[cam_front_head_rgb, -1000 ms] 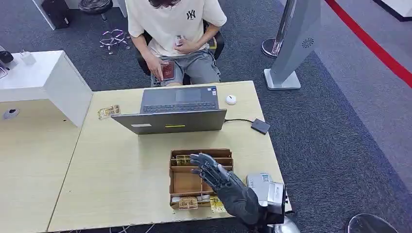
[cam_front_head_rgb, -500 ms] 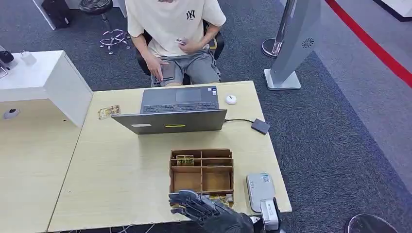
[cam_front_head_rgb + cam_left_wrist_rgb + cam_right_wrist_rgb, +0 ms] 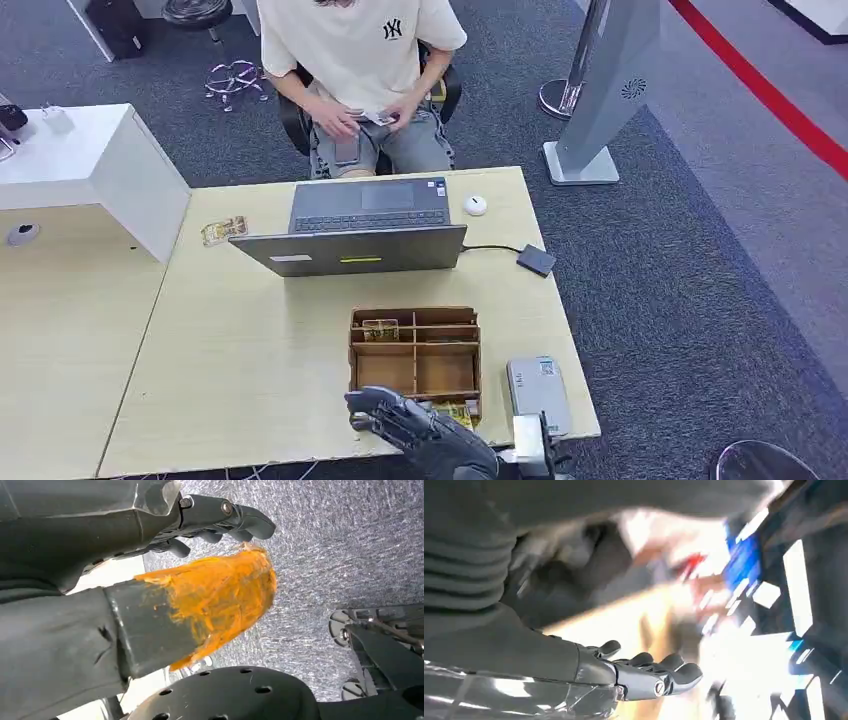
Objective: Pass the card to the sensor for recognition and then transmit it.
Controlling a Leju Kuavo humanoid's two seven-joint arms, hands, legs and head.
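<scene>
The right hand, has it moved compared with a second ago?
Yes. The right hand has pulled back from over the brown wooden divided tray to the tray's near edge, by the table's front edge.

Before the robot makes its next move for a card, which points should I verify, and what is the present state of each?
1. Cards ready in the wooden box: ok. Cards lie in its near row.
2. Right hand holds a card: not ok. Its fingers are spread with nothing seen in them, at the table's near edge.
3. Sensor free: ok. The grey device sits beside the box with nothing on it.
4. Left hand out of the way: ok. It hangs over carpet and holds nothing.
5. Person ready to receive: cannot tell. The person sits behind the laptop with hands in the lap.
</scene>
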